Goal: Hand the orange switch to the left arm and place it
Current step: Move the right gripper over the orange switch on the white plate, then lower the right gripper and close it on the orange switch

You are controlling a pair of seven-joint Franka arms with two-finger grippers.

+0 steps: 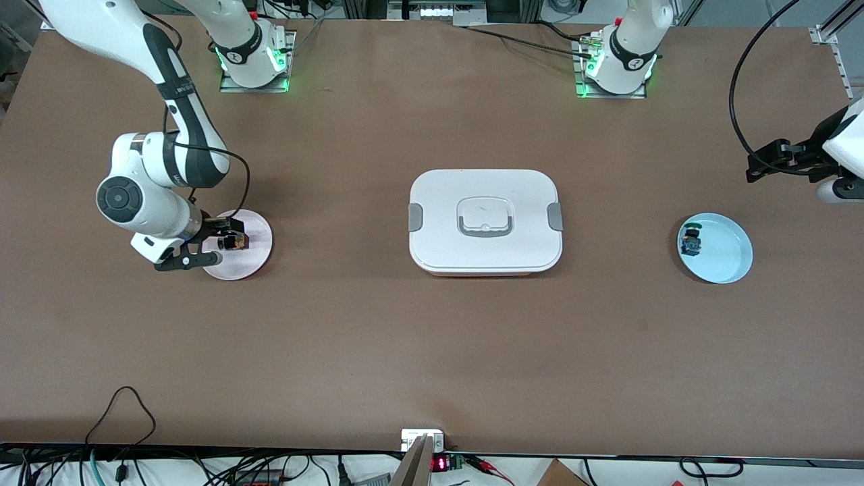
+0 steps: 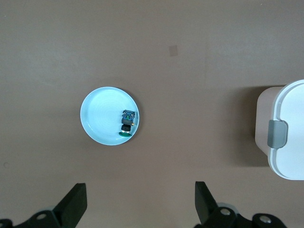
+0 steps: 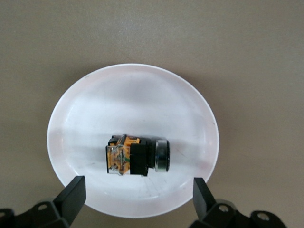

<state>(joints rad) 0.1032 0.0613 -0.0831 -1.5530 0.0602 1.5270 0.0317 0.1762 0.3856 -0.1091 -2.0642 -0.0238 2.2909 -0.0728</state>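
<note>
Brown counter [image 1: 432, 351] bare along the edge nearest the front camera. Farther up, three things in a rough row across the middle. Toward the right arm's end, a pale pink plate [image 1: 253, 260] carrying the orange switch [image 1: 233, 240], lying on its side near the plate's middle, black cap at one end and orange body at the other, as the right wrist view shows [image 3: 135, 155]. Right gripper [image 1: 223, 244] low over that plate, jaws spread wide, one finger [image 3: 73, 194] to each side of the switch and neither touching it. Plate rim [image 3: 204, 118] hidden by the fingertips at lower left and lower right in that view. At the middle of the counter, the white box [image 1: 484, 221], lid on, grey clips at both short sides and a grey-rimmed handle recess on top, well apart from both plates. Toward the left arm's end, a light blue plate [image 1: 725, 253] holding a small blue-and-green switch [image 1: 691, 241], close to the rim on the side toward the box. Left gripper [image 1: 766, 162] waiting up in the air, over bare counter at that end, jaws spread and holding nothing; from its wrist view, blue plate [image 2: 97, 118], its switch [image 2: 127, 122] and a corner of the box [image 2: 289, 137] all in sight below. Both arm bases along the farthest edge.
</note>
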